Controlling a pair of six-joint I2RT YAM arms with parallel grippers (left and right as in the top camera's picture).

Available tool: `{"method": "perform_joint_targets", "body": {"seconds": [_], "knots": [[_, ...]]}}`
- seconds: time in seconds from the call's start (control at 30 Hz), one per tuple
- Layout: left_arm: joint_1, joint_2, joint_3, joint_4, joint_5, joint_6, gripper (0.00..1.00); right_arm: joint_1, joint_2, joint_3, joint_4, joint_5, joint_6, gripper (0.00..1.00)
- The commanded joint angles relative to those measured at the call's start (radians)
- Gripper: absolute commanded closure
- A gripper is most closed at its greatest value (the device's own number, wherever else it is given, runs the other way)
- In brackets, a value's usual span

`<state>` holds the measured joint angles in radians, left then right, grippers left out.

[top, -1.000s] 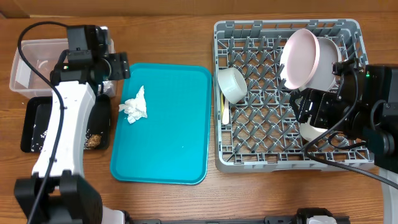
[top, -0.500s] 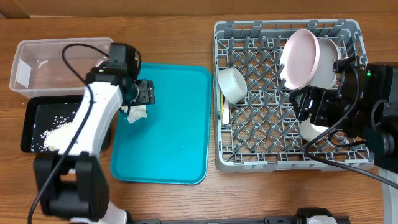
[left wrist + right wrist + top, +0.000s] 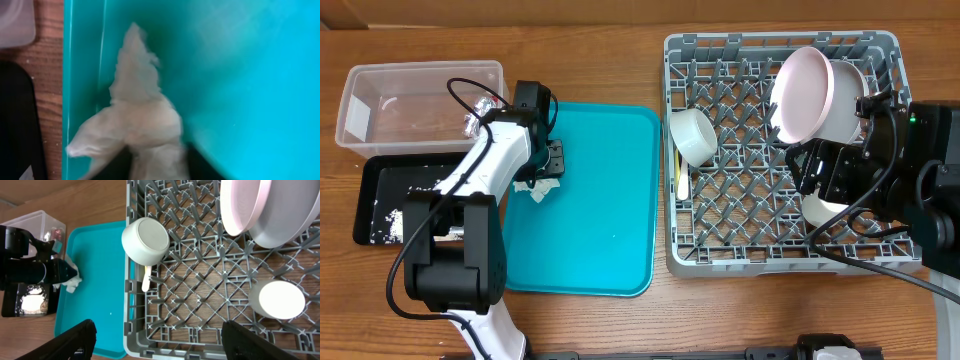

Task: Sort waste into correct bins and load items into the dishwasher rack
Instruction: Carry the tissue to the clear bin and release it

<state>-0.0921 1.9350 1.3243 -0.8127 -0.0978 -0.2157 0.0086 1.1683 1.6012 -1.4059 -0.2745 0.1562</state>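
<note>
The crumpled white napkin (image 3: 140,115) lies at the left edge of the teal tray (image 3: 600,210). My left gripper (image 3: 159,167) is down on it, the dark fingers closing on its lower fold; from overhead the napkin (image 3: 535,188) shows partly under the left gripper (image 3: 546,168). My right gripper (image 3: 172,345) hangs open over the grey dishwasher rack (image 3: 672,230), holding nothing. In the rack are a pink plate (image 3: 805,90), a white plate (image 3: 847,108), a white cup (image 3: 695,135), a white bowl (image 3: 825,210) and a yellow spoon (image 3: 681,180).
The clear tub (image 3: 380,100) stands at the far left with a shiny wrapper (image 3: 476,120) inside. In front of it is the black tray (image 3: 370,180), holding loose rice grains (image 3: 388,213). The left arm's cable loops above the tub.
My left arm swung from over the bins to the teal tray's left edge, came down on the napkin and is closing its jaws on it. The right arm has not moved.
</note>
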Motion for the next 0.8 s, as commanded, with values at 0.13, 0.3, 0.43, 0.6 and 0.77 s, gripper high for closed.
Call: {"method": "perform_joint_targets", "body": {"seconds": [0.13, 0.3, 0.43, 0.6, 0.77], "knots": [[0.000, -0.069, 0.145, -0.192, 0.111, 0.011, 0.96, 0.005, -0.004, 0.019, 0.006, -0.008, -0.008, 0.16], [0.005, -0.175, 0.357, -0.288, 0.069, 0.032, 0.96, 0.005, -0.004, 0.019, 0.006, -0.007, -0.008, 0.15], [0.029, -0.218, 0.422, -0.246, -0.072, 0.040, 0.96, 0.005, -0.004, 0.019, 0.006, -0.008, -0.008, 0.15], [0.089, -0.181, 0.411, -0.150, -0.175, 0.067, 0.96, 0.005, -0.004, 0.019, 0.005, -0.008, -0.008, 0.15], [0.177, -0.074, 0.410, -0.037, -0.219, 0.067, 0.96, 0.005, -0.004, 0.019, 0.004, -0.008, -0.008, 0.15]]}}
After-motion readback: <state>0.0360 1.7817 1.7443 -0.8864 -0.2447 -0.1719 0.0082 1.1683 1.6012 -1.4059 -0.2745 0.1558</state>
